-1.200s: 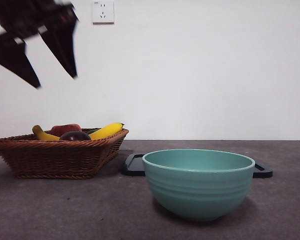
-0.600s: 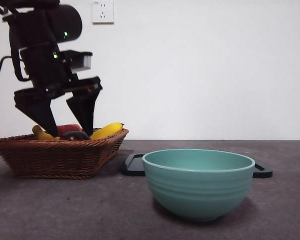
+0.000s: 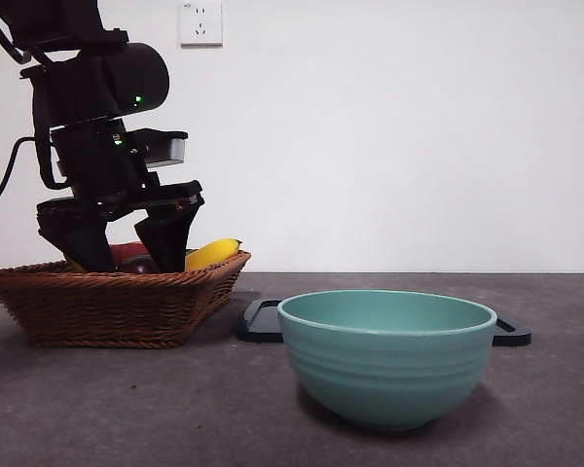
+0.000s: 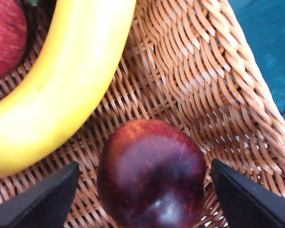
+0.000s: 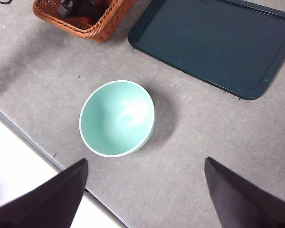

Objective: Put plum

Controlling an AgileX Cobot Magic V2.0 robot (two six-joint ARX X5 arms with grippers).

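Left gripper (image 3: 125, 255) down inside the wicker basket (image 3: 117, 306), jaws spread wide, one on each side of the plum (image 4: 152, 173), neither touching it. Plum lies on the basket's woven floor, near a sloping wall. Just beside it, a yellow banana (image 4: 61, 80); past the banana, a red apple-like fruit (image 4: 5, 38) at the basket's far part.

Teal bowl (image 3: 386, 355) stands on the grey table (image 3: 127, 409), well apart from the basket. Dark tray (image 5: 213, 40) lies behind the bowl, its near corner close to the basket.

Right gripper (image 5: 145, 194) hangs high above the table, off to the side of the bowl, jaws wide apart and holding nothing.
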